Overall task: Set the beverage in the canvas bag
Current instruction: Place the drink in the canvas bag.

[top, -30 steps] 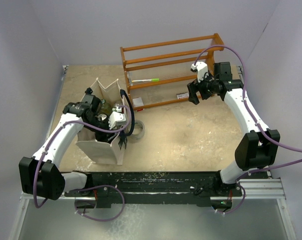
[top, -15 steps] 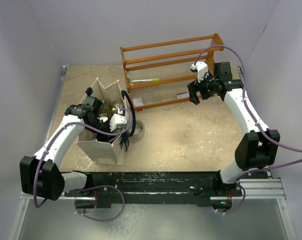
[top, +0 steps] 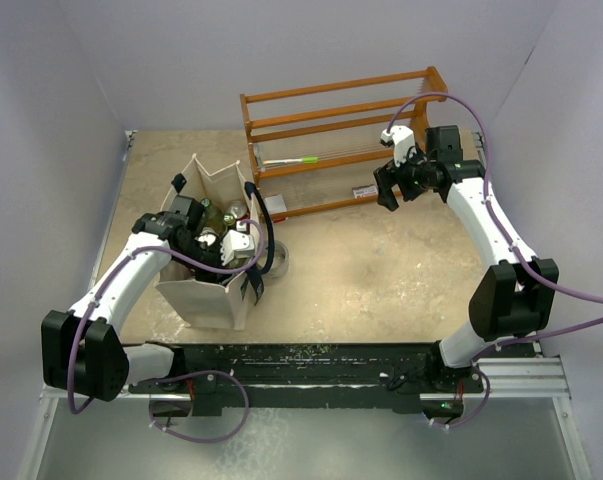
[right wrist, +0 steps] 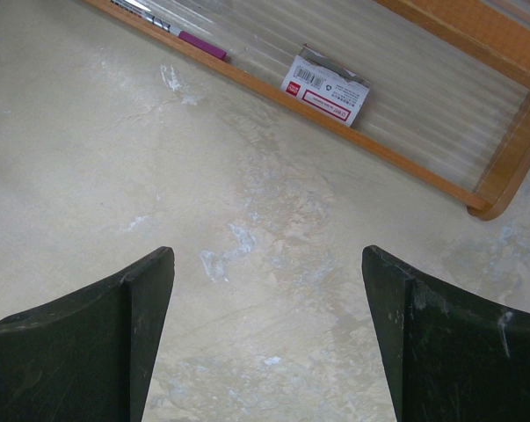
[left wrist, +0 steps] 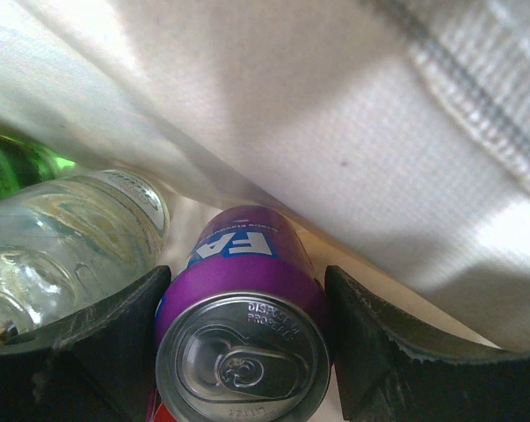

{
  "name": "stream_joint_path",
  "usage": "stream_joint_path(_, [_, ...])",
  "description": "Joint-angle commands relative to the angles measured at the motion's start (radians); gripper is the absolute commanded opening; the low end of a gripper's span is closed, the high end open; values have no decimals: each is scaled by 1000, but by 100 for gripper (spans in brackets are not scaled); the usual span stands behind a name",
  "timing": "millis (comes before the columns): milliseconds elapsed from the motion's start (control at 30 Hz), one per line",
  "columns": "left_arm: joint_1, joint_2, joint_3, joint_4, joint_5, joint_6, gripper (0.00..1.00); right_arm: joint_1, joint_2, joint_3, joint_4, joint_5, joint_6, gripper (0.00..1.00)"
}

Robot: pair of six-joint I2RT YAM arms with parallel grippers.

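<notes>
Cream canvas bag interior, purple can seemingly between left fingers.

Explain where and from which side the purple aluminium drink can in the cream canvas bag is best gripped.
Grip the purple drink can across its round side wall below the lid, coming from the lid end, as the left gripper does. Its lid faces the wrist, and a clear bottle and the canvas bag wall crowd its length.
</notes>
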Motion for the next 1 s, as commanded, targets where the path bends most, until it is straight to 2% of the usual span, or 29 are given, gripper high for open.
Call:
stream_joint_path(0, [2, 1, -18, -13, -96, -32, 55, 5, -1, 2, 20, 3, -15, 89])
stream_joint_path(467, [4, -9, 15, -39, -97, -53, 77, 5, 3, 8, 19, 2, -15, 89])
stream_joint_path(967, [14, -23, 59, -96, -78, -24, 90, 5, 24, 27, 19, -9, -9, 89])
